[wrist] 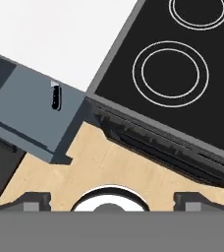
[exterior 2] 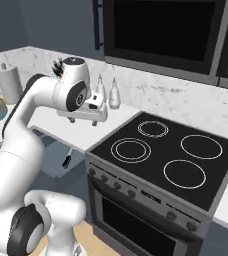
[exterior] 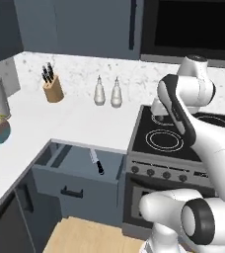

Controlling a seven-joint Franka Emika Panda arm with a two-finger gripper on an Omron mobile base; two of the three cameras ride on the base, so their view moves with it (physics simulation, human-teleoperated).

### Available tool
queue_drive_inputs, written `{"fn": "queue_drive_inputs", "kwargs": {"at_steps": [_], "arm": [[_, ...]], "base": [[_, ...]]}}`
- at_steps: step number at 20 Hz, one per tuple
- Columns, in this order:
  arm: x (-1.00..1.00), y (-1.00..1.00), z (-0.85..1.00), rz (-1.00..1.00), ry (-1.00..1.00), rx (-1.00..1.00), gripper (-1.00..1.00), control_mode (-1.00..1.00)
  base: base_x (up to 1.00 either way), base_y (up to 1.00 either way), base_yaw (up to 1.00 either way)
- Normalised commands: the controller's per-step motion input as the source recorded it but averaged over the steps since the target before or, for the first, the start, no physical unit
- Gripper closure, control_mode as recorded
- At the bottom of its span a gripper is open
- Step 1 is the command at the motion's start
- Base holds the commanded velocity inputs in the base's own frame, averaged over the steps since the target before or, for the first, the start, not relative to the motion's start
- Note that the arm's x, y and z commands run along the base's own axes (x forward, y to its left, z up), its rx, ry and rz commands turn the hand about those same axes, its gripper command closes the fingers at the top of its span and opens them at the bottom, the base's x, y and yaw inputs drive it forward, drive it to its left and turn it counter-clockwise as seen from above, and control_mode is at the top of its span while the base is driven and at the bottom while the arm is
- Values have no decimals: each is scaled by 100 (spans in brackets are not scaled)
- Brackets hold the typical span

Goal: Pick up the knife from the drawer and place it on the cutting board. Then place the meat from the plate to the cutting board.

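White speckled bench (exterior: pixel 75 123) runs beside a black four-ring stove (exterior 2: pixel 171 155). Below its edge, the slate blue-grey drawer (exterior: pixel 75 184) stands pulled out; the small black-handled, silver-bladed knife (exterior: pixel 96 162) lies inside. The pincer (exterior 2: pixel 83 120) hangs above the floor, fingertips spread wide, holding nothing.
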Motion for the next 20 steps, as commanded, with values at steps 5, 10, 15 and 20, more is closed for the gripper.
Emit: {"fn": "queue_drive_inputs", "kwargs": {"at_steps": [5, 10, 15, 20], "arm": [[0, 0, 0, 0, 0, 0, -100, 100], [0, 0, 0, 0, 0, 0, -100, 100], [0, 0, 0, 0, 0, 0, -100, 100], [0, 0, 0, 0, 0, 0, -100, 100]], "base": [[15, -1, 84], [0, -10, 78], [6, -24, 58], [38, -8, 45]]}}
